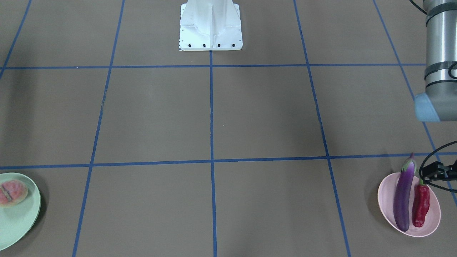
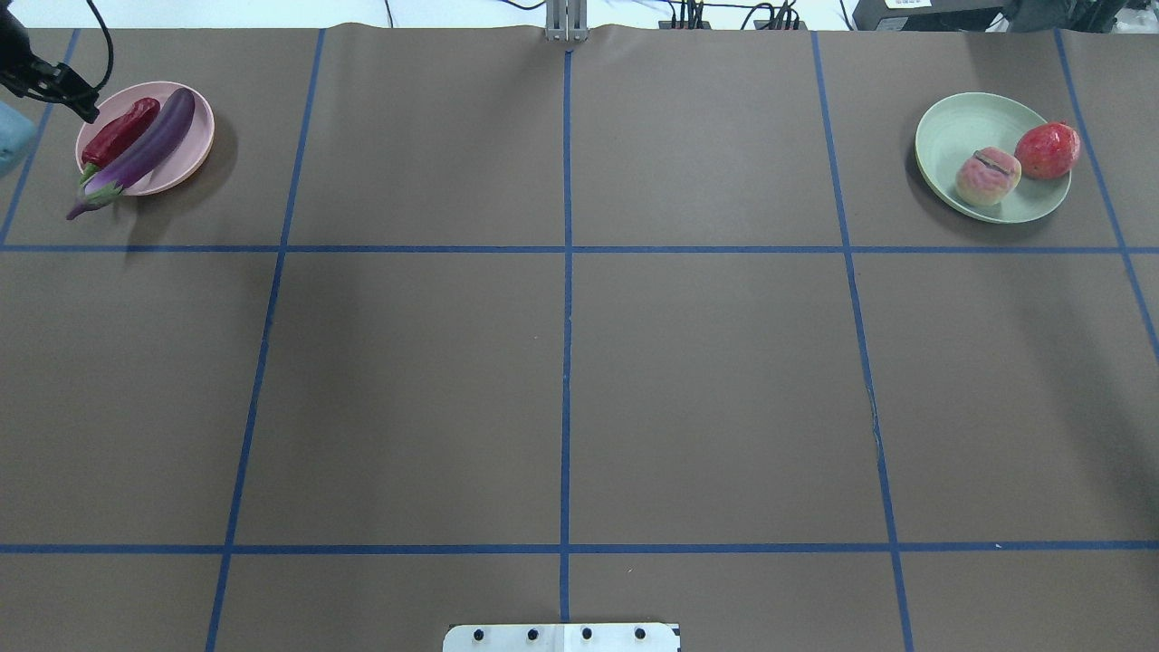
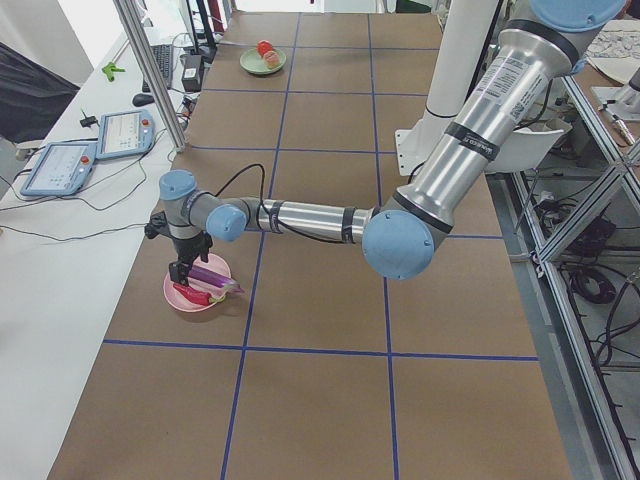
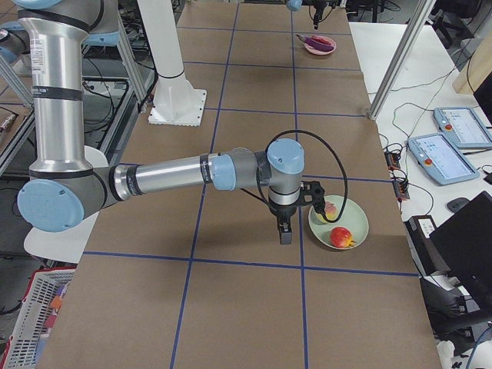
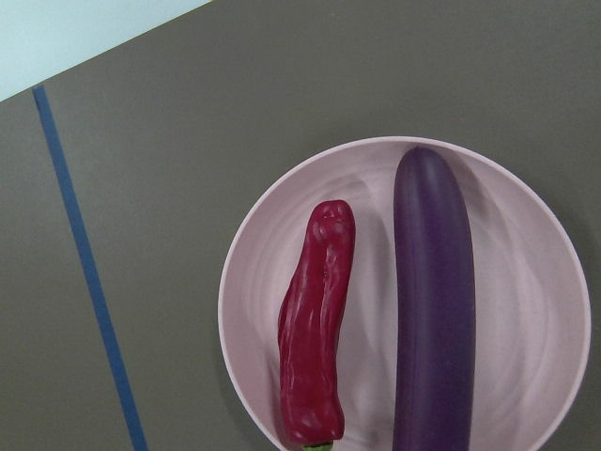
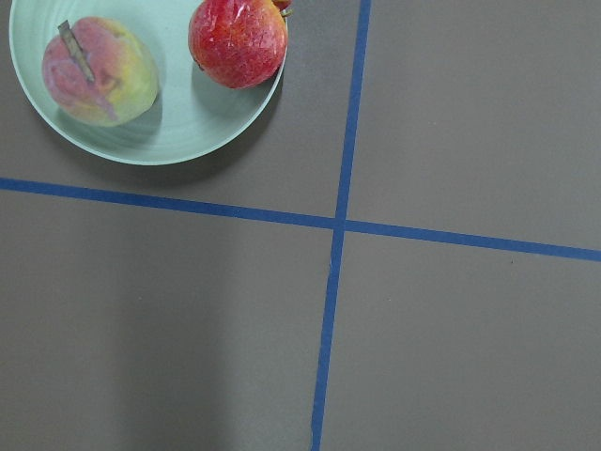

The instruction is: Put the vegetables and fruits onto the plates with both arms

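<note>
Eggplant (image 2: 145, 145) and chili (image 2: 118, 134) are lying on the pink plate (image 2: 195, 136) — peach-like fruit (image 2: 987, 177) and bumpy fruit (image 2: 1048, 150) on the mint plate (image 2: 955, 122).
The eggplant is looking glossy and slippery, probably best gripped mid-body; left tool (image 2: 83, 104) and right tool (image 4: 285, 231) are hanging nearby — both released, not clenched.

Pale pink round plate (image 5: 535, 310); glossy purple long eggplant (image 5: 434, 301), greenish cap; wrinkled red chili (image 5: 315, 324). Pale mint green round plate (image 6: 188, 127); red-and-yellow bumpy round fruit (image 6: 238, 39); pink-and-green peach-like fruit (image 6: 99, 70), brown stripe. Brown tabletop (image 2: 706, 389), blue grid lines.

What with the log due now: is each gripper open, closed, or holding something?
Left gripper: open; holding nothing.
Right gripper: open; holding nothing.
</note>
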